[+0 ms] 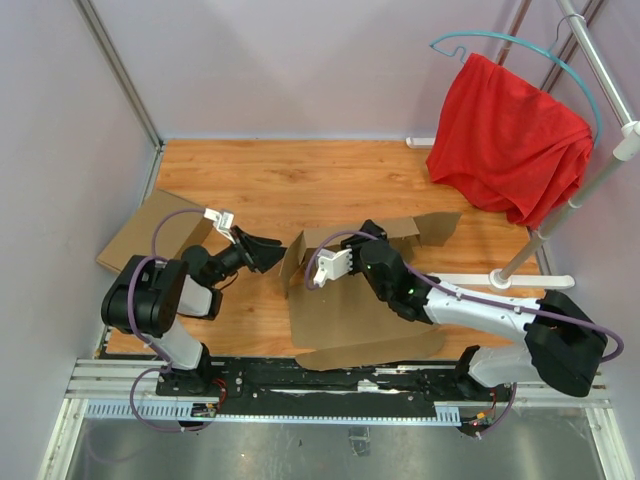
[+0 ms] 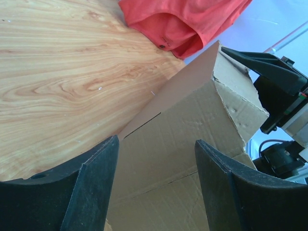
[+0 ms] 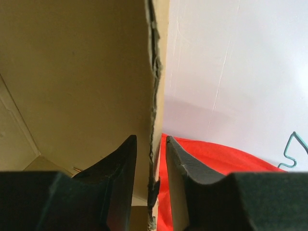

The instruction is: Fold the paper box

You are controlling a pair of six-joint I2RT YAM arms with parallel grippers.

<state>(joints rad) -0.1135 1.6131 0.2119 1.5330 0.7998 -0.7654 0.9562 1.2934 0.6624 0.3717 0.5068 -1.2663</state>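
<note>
Brown cardboard fills the middle of the wooden worktop (image 1: 300, 180) in the top view. It is the paper box (image 1: 350, 310), half folded, with its floor flat and some walls standing up. The left gripper (image 1: 268, 253) is just beside the left wall of the box. The right gripper (image 1: 370, 235) is at the back wall. A closed tan cardboard box (image 1: 140, 240) lies at the left edge of the worktop. A red cloth (image 1: 505, 150) hangs on a blue hanger (image 1: 480, 40) at the back right.

From the left wrist, the left gripper (image 2: 156, 144) is spread wide. A corner of the paper box (image 2: 192, 110) stands in front of it. I cannot tell if the fingers (image 2: 91, 183) touch the box. The red cloth (image 2: 183, 24) shows at the top.

From the right wrist, the right gripper (image 3: 150, 142) has one finger on each side of a standing box wall (image 3: 72, 72). The fingers (image 3: 120, 163) are a little apart, with a thin gap on both sides of the wall's edge, so they are not squeezing it. The red cloth (image 3: 211, 163) is behind.
</note>
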